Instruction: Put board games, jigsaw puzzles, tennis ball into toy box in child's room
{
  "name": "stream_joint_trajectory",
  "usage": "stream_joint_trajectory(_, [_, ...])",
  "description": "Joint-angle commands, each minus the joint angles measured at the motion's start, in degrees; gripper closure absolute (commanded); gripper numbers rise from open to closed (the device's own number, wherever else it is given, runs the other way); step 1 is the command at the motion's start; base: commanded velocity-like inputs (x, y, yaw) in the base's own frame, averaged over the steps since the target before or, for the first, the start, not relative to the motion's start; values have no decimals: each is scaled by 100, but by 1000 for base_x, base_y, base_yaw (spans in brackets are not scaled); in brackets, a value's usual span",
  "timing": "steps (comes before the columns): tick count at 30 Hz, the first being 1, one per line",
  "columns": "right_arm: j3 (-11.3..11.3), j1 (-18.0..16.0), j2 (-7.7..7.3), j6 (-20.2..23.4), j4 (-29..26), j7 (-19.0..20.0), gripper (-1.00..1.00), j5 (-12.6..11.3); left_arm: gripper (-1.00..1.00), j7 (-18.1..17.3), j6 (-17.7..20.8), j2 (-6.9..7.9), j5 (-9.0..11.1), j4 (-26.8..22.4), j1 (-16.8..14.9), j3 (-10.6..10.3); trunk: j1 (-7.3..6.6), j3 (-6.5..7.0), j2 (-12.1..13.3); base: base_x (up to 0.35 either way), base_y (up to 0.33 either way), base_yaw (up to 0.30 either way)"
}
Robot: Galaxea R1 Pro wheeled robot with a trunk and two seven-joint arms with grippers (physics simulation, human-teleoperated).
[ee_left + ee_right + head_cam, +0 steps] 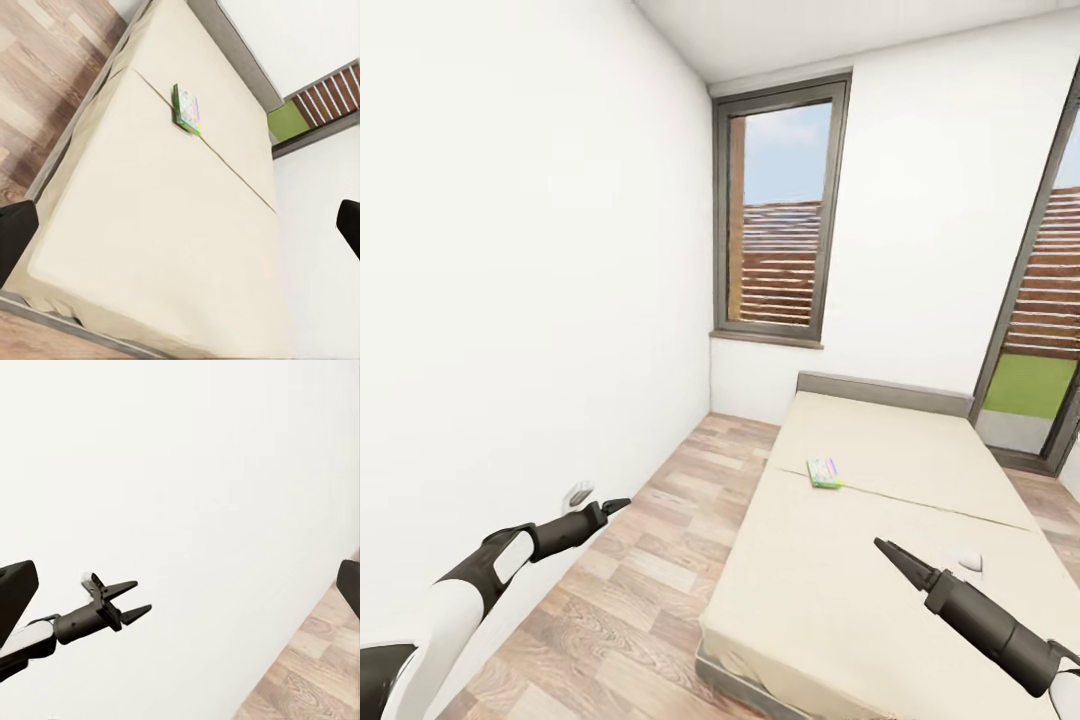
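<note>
One bed (880,540), beige mattress, grey headboard; one board game (824,472) lying on it, green-edged with a colourful cover. Two dark-framed windows: one (780,210) on the far wall, a second (1050,300) at the right edge; two robot arms, left gripper (612,507) and right gripper (884,548); one wood-plank floor (630,600).

Beige bed (880,560) on wood floor (630,600); 1 green-edged game box (824,472) on mattress.
</note>
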Motion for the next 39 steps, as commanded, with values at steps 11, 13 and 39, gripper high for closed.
stream_joint_trajectory(11, [-479, -93, 15, 719, -58, -52, -100, -555, -100, -12, 112, 67, 25, -1, -2, 17, 2, 75, -2, 0, 0, -210])
stream_joint_trajectory(13, [-551, -107, 18, 745, -72, -52, -100, -674, -100, -11, 112, 66, 24, -1, -1, 15, 2, 88, -2, 0, 0, -211])
stream_joint_trajectory(39, [-609, -371, 37, 1343, -97, -1862, -100, -1393, -100, -12, 113, 78, 27, -1, -1, 14, 2, 122, -2, 0, 5, -49])
